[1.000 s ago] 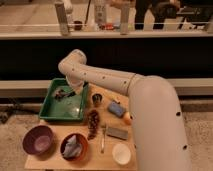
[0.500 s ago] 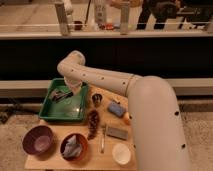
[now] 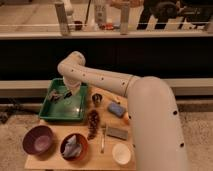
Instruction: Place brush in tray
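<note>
Brush (image 3: 56,96): slim dark item at the gripper's tip, over the tray (image 3: 75,109), left half. Its height over the tray floor, and any contact with it, cannot be determined.
Gripper (image 3: 63,93): over the tray, at the brush. Whether it is clamped or released cannot be told.
Change: over the last second the gripper has edged slightly leftward and stayed over the tray. Nothing else has moved.
Reading: placement is not finished, with withdrawal outstanding; whether lowering and letting go are also outstanding cannot be told.
</note>
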You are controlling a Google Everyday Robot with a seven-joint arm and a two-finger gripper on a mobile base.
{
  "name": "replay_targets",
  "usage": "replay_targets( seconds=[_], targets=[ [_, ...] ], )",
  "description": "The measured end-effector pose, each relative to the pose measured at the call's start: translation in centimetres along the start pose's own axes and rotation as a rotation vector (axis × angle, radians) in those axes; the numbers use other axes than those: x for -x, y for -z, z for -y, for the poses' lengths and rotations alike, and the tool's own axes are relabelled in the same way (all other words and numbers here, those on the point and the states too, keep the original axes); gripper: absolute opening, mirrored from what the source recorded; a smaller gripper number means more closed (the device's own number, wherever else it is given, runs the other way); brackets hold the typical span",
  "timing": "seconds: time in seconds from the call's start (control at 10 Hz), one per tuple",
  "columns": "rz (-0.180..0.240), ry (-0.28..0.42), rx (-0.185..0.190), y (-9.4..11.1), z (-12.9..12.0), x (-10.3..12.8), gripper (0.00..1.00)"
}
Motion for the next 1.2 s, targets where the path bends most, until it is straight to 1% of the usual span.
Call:
replay_targets(
  seconds=[0.8, 1.2],
  targets=[
    [0.043, 0.115, -0.051, -0.8, 1.5, 1.3, 0.03],
    [0.063, 0.166, -0.074, -1.6, 1.9, 1.8, 0.03]
  ],
)
